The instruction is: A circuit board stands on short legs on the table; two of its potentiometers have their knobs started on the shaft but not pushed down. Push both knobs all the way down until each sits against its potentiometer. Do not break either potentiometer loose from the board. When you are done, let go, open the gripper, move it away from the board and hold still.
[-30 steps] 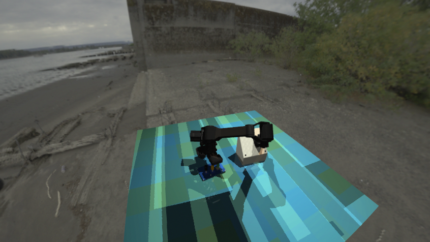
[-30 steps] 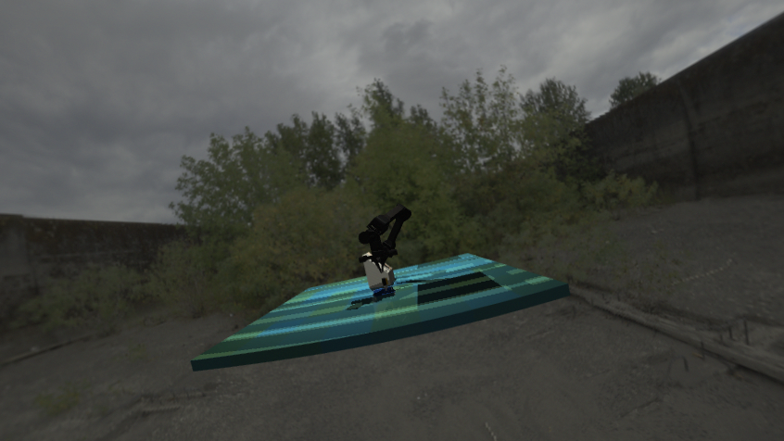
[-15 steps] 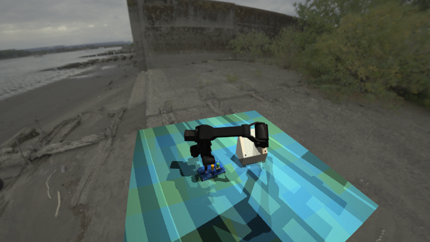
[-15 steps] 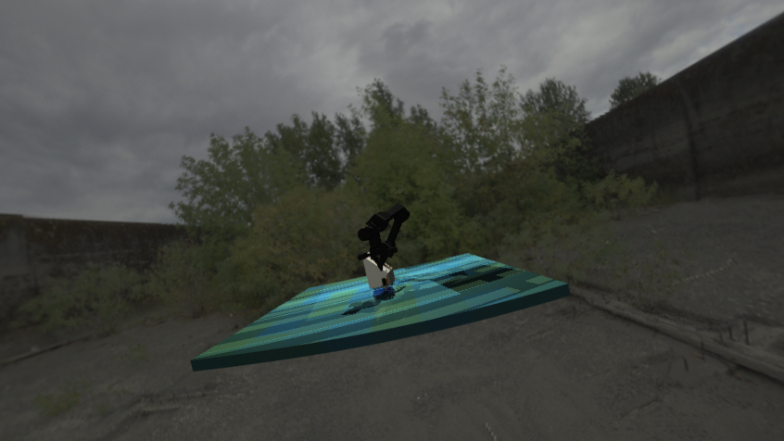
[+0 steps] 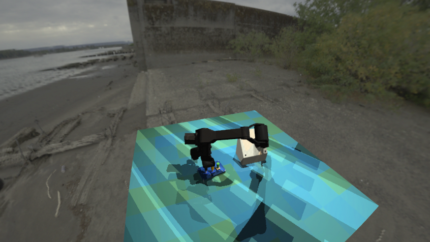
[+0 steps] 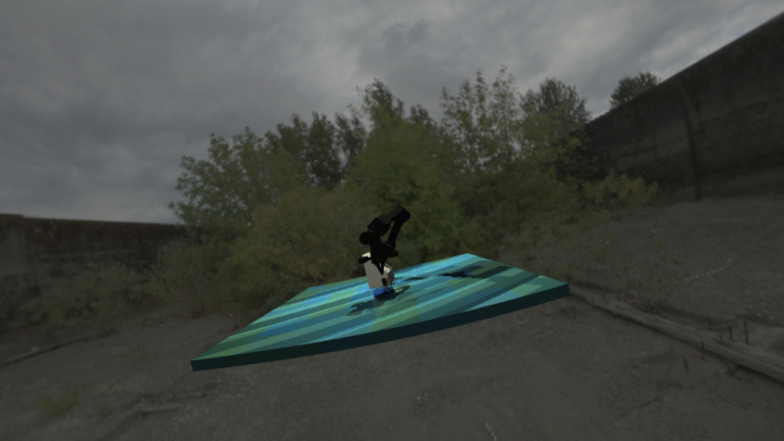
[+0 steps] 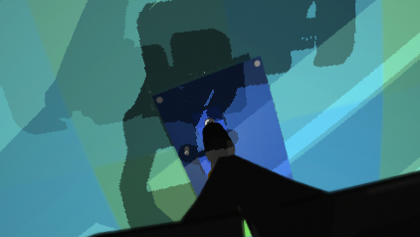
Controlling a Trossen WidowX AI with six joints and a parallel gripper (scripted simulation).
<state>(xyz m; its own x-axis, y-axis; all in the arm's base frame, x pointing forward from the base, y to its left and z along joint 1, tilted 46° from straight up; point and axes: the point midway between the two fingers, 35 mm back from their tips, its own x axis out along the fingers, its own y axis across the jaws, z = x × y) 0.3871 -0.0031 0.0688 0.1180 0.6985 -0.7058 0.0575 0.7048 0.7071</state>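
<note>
Wrist view: black two-finger gripper (image 5: 208, 168) (image 6: 384, 284) (image 7: 227, 164) closed narrow, empty; black round-topped knob (image 7: 216, 136) just ahead seems stiff, its mount likely fragile, so press top squarely.

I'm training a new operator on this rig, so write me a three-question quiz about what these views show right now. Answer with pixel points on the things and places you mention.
1. True or false: the gripper (image 5: 208, 168) (image 6: 384, 284) is open wide.
2. Which colour is the circuit board (image 5: 221, 171) (image 6: 378, 293) (image 7: 266, 134): A red, B blue, C white?
3. Fill in: in the top view, the small knob standing clear of the gripper, toward the pale wedge-shaped block (image 5: 250, 154) (image 6: 374, 274), is ____.

Key: 1 false; 2 B; 3 green.
</note>
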